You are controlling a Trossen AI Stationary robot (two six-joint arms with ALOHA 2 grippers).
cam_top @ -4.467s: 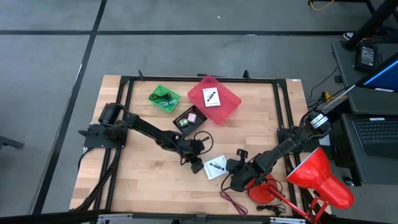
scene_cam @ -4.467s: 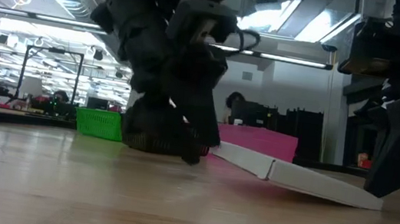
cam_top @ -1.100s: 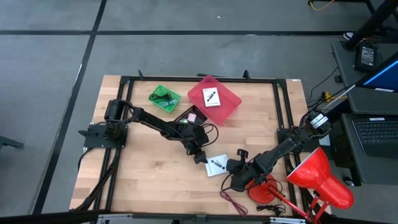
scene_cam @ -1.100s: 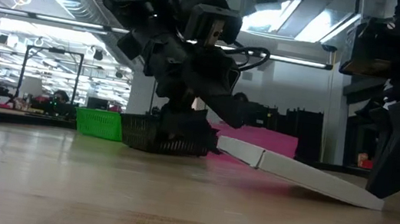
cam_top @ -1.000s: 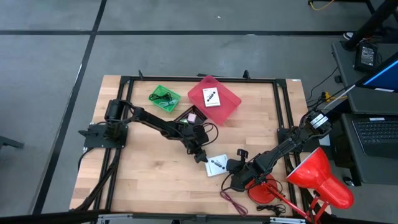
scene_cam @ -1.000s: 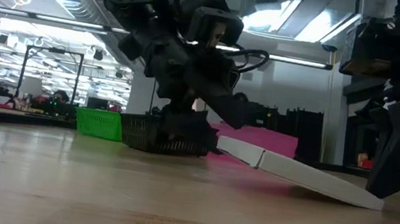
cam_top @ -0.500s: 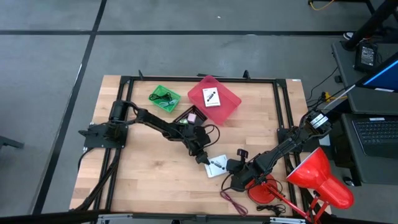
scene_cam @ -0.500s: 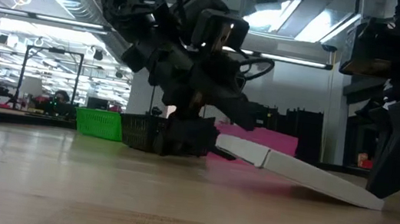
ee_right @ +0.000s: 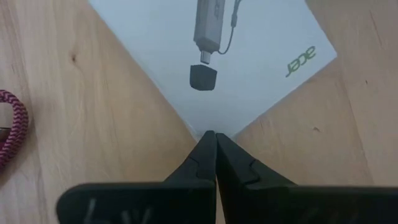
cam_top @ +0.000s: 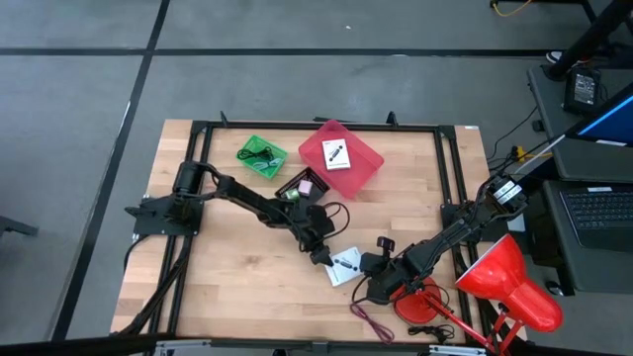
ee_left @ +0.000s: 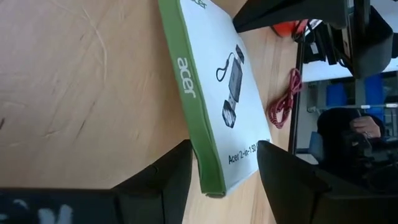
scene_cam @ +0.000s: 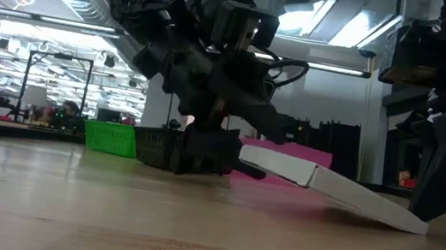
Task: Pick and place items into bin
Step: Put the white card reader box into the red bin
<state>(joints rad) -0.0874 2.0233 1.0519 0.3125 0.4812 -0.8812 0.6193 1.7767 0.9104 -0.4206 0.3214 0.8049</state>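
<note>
A flat white box with a black printed mark lies near the table's middle. In the low view the box is tilted, its end by my left gripper raised and its other end on the wood. My left gripper is open, and its fingers stand on either side of the raised corner. My right gripper is shut, with its tips at the opposite corner. A second white card lies in the red bin. A maroon cord lies by the near edge. My left gripper has the box's corner between its open fingers, one finger by the green side, the other over the white printed face. I cannot tell whether they touch it. My right gripper meets the box's corner with its shut fingertips, coming low from the table's right. That end of the box is down on the table.
A green bin with a dark cord and a black bin holding a pink cube stand toward the far side. A red desk lamp stands at the right near corner. Bare wood lies to the left near side.
My left gripper has moved a little to the right, onto the box's raised corner. In the low view that end of the box stands a little higher than before, while the other end has stayed on the table.
</note>
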